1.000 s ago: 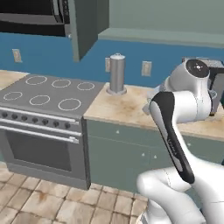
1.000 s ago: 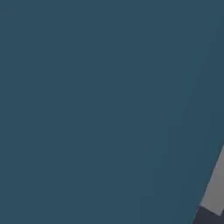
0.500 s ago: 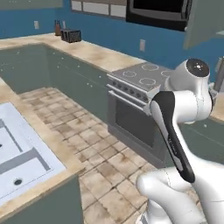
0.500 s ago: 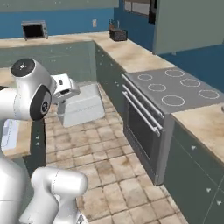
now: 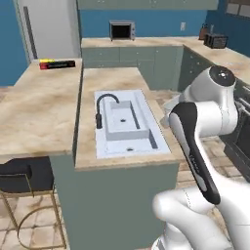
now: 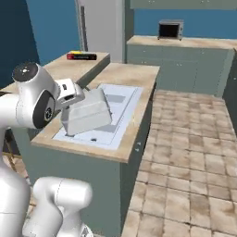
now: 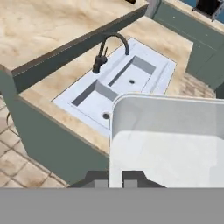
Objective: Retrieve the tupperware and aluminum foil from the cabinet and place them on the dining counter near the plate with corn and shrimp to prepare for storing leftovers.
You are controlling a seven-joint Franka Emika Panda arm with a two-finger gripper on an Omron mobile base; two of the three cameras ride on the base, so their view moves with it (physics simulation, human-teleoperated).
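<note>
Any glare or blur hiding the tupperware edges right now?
Hand view: no glare; the tupperware is soft-edged, cut off by the frame. Right base view: evenly lit, tupperware blends into the pale sink. Left base view: slightly blurred overall.

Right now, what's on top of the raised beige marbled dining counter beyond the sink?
The long slim black aluminum foil box with a red end lies at the dining counter's far edge. No plate is visible on the part in view.
</note>
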